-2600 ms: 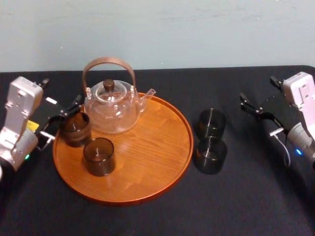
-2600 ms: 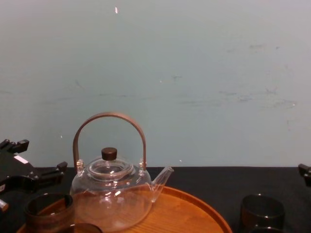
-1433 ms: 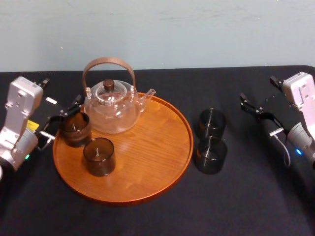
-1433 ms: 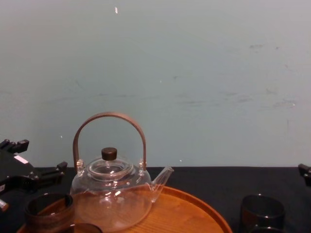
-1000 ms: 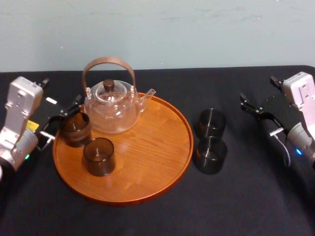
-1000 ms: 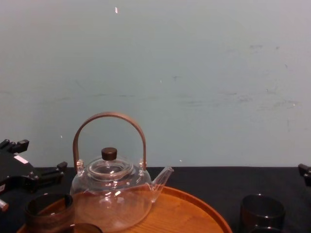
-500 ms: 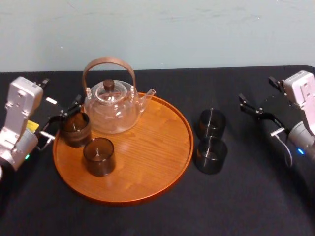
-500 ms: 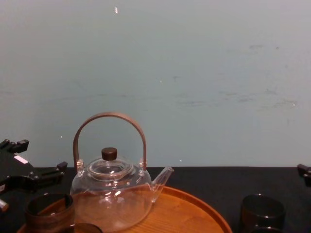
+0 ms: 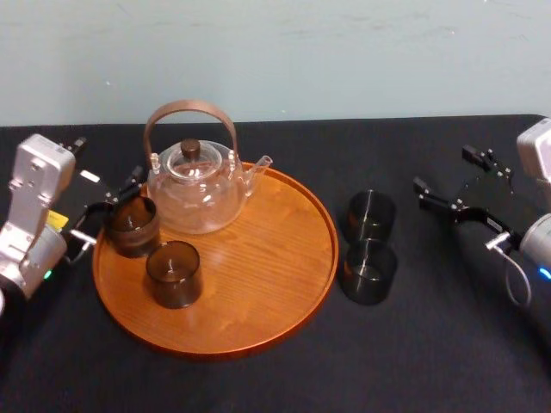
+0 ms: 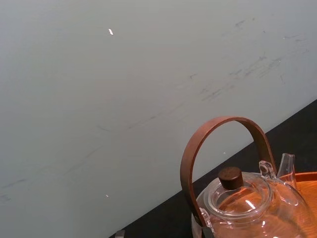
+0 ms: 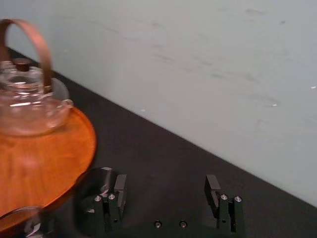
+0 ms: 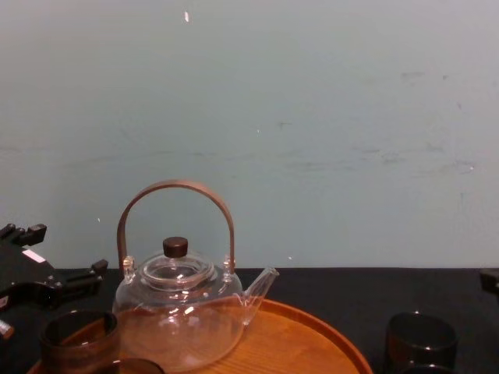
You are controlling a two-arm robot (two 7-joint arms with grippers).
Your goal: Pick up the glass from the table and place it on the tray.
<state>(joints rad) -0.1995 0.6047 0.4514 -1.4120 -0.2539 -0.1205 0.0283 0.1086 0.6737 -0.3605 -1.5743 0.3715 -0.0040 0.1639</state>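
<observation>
Head view: right end effector [image 9: 442, 170] is hovering released near two dark glass cups [image 9: 370, 215]; left end effector [image 9: 108, 209] is hovering released beside the round orange-brown wooden tray [image 9: 258, 258].

Glass teapot [image 12: 179, 312] on tray [image 12: 312, 343], dark glass [image 12: 421, 339] near

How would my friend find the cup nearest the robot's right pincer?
Start at the big round wooden tray. Right of it, on the black cloth, stand two dark cups. Pick the back cup, nearer the wall and the open right pincer than the front cup.
</observation>
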